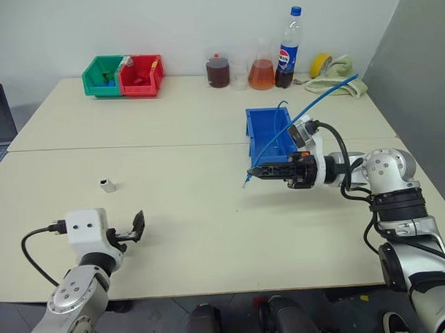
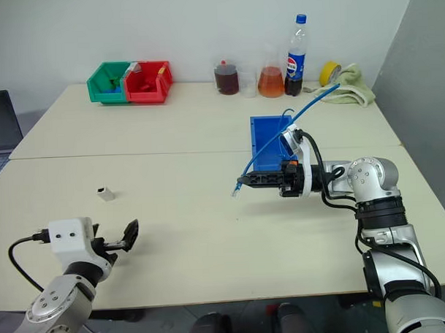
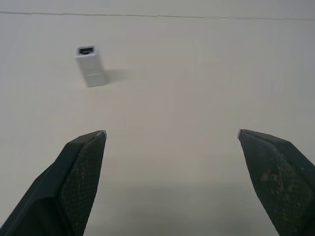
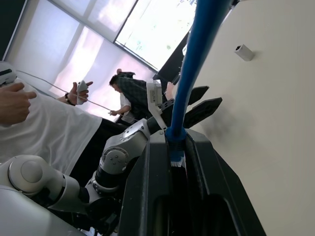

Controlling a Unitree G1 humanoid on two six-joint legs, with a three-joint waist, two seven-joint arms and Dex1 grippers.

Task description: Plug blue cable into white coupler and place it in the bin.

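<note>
The white coupler lies alone on the table at the left, its dark opening showing in the left wrist view. My left gripper hovers low near the table's front edge, short of the coupler, open and empty. My right gripper is held above the table in front of the bin, pointing left and shut on the blue cable close to its plug. The rest of the cable trails back over the bright blue bin toward the far right.
A green bin and a red bin stand together at the back left. A jar, a flask, a cola bottle, a yellow tape roll and a cloth line the back right. People stand behind me in the right wrist view.
</note>
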